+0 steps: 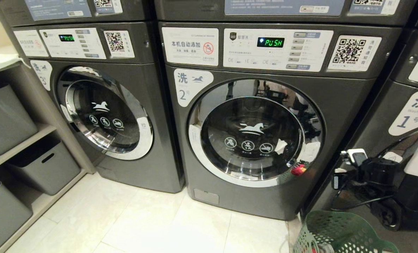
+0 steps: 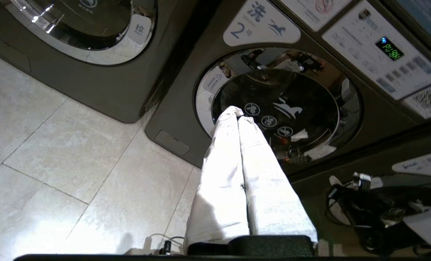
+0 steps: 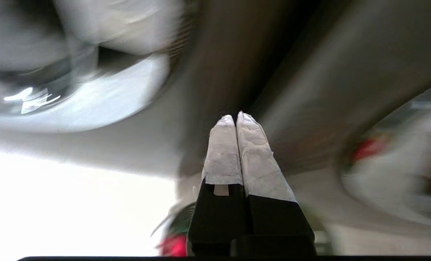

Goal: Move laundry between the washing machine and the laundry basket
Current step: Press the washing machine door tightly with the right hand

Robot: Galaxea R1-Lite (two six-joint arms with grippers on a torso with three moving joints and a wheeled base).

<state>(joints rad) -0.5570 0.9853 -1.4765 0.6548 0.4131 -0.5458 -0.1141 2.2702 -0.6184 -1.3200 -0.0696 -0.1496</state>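
Note:
The washing machine (image 1: 265,196), dark grey and marked 2, stands in the middle with its round chrome-rimmed door (image 1: 254,133) closed. The green laundry basket (image 1: 339,230) sits on the floor at the lower right, cut off by the picture's edge. A patch of red laundry (image 3: 173,245) shows beside green plastic, low in the blurred right wrist view. My left gripper (image 2: 237,113) is shut and empty, its white-wrapped fingers pointing at the washing machine's door (image 2: 291,108). The right gripper (image 3: 236,116) is also shut with nothing in it. The right arm's dark body (image 1: 377,174) shows above the basket.
A like machine marked 3 (image 1: 107,112) stands to the left and one marked 1 (image 1: 409,112) to the right. Grey bins (image 1: 5,119) fill a shelf at the far left. Pale floor tiles (image 1: 142,218) lie in front of the machines.

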